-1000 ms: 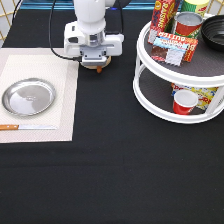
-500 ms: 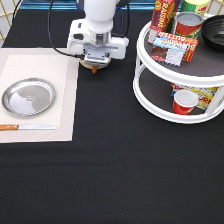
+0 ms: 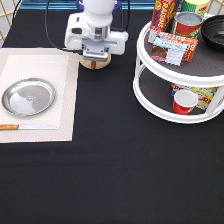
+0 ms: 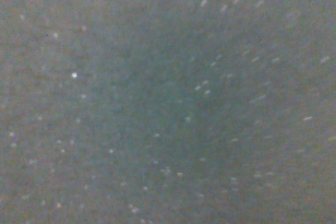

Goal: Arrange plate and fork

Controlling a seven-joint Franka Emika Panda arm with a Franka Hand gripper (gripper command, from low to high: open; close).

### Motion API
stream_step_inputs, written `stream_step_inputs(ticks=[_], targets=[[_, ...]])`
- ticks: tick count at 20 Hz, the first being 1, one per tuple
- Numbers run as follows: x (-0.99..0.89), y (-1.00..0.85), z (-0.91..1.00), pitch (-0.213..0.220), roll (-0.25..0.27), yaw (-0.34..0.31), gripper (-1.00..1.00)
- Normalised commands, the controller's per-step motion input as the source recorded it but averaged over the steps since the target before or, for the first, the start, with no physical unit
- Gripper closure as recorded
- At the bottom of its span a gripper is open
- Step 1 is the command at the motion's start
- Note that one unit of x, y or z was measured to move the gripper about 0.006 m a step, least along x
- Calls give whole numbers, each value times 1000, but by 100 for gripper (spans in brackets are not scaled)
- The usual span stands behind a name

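On the pale placemat (image 3: 67, 95), the round shiny silver metal plate (image 3: 28, 96) is lying, judged light, stiff, slippery; its raised rim is being favoured for gripping. The hand (image 3: 95, 59) is apart; its opening cannot be told.

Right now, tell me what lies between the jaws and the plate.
In the exterior view, only the edge of the round wooden board, black tablecloth and a strip of the pale placemat separate the gripper from the plate; nothing else sits there.
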Motion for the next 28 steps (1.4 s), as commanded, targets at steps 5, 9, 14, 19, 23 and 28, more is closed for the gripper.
stream_step_inputs(ticks=[5,9,14,19,23,28], targets=[[7,-847,618,0,228,0,100],[74,-856,481,-24,180,0,100],[43,-758,326,-73,48,-48,100],[2,-335,195,-56,0,-232,100],[-20,-27,14,-57,0,-354,100],[-20,0,-49,-65,8,-369,100]])
